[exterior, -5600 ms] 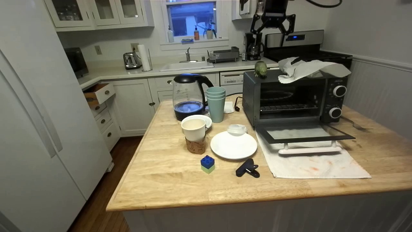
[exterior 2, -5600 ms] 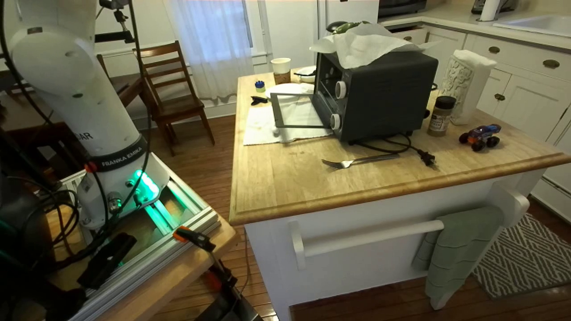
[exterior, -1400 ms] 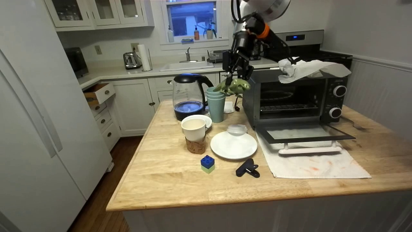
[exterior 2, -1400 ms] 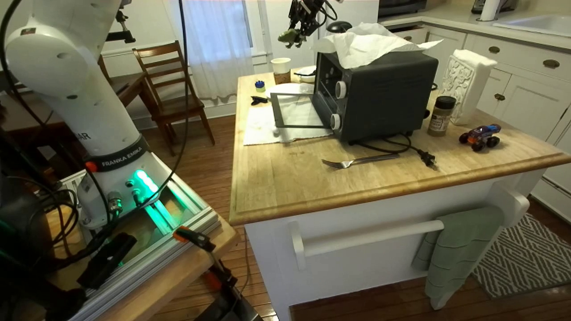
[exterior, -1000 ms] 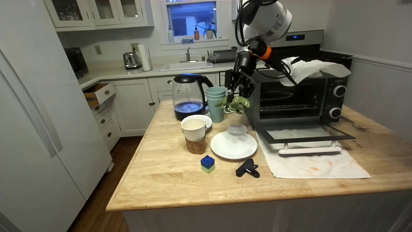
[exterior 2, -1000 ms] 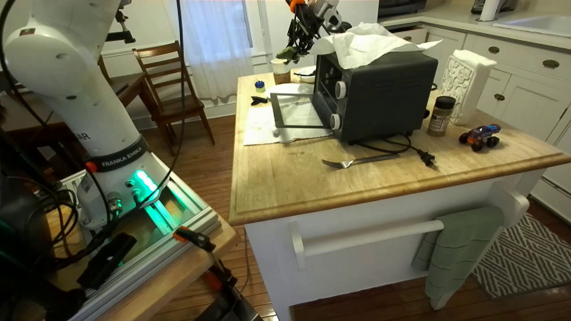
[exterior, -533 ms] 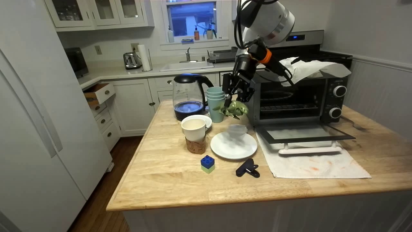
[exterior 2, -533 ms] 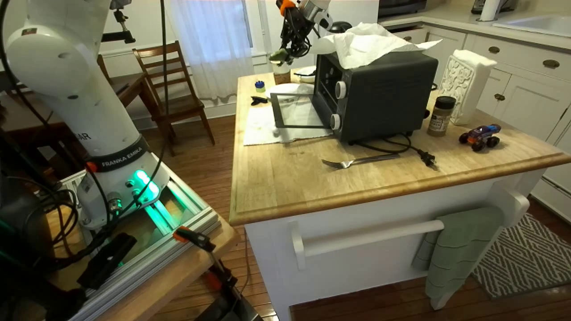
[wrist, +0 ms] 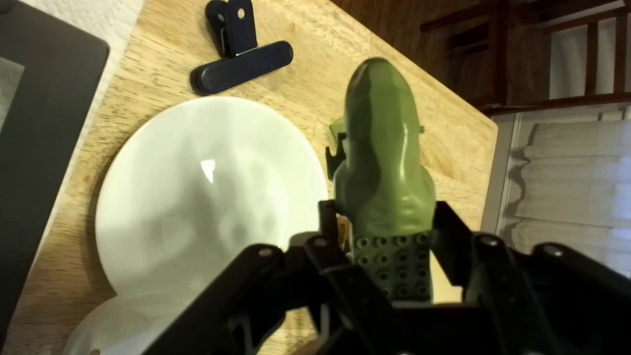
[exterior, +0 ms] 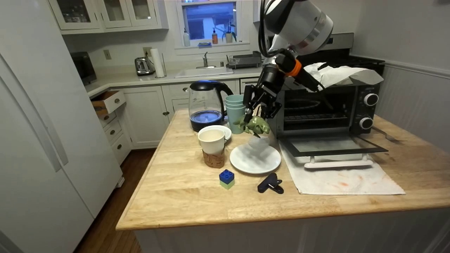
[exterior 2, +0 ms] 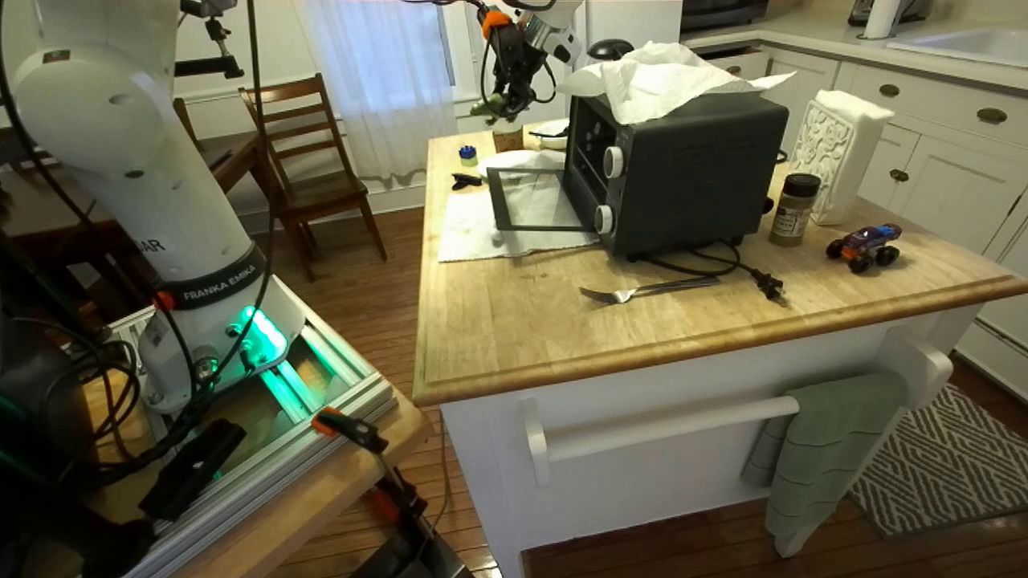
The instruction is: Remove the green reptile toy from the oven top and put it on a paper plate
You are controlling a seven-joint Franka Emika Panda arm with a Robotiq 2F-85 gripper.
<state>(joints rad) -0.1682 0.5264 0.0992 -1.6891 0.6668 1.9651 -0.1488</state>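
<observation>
The green reptile toy [exterior: 259, 125] hangs in the air with my gripper [exterior: 259, 113] shut around its body. In the wrist view the black fingers [wrist: 451, 241] press its two sides, and the toy's body [wrist: 382, 148] points away from the camera. Below and in front of it, on the wooden counter, lies the round white paper plate [exterior: 246, 161], with a clear plastic lid on its far edge; the wrist view shows the plate [wrist: 197, 148] to the left of the toy. To the right stands the oven [exterior: 316, 102], its glass door lowered. In an exterior view the toy [exterior 2: 491, 106] is partly covered by the gripper.
On the far edge of the plate sits a clear plastic lid [exterior: 258, 143]. Teal stacked cups [exterior: 235, 121] and a glass kettle [exterior: 206, 105] rise near the gripper. A paper cup [exterior: 212, 151], a blue block [exterior: 226, 177] and a black clip [exterior: 270, 183] surround the plate. Crumpled paper [exterior: 344, 75] covers part of the oven top.
Several seconds ago the toy sat on the oven top; now it is in my gripper, off the oven. Over the last second gripper and toy have come lower and nearer the plate.
</observation>
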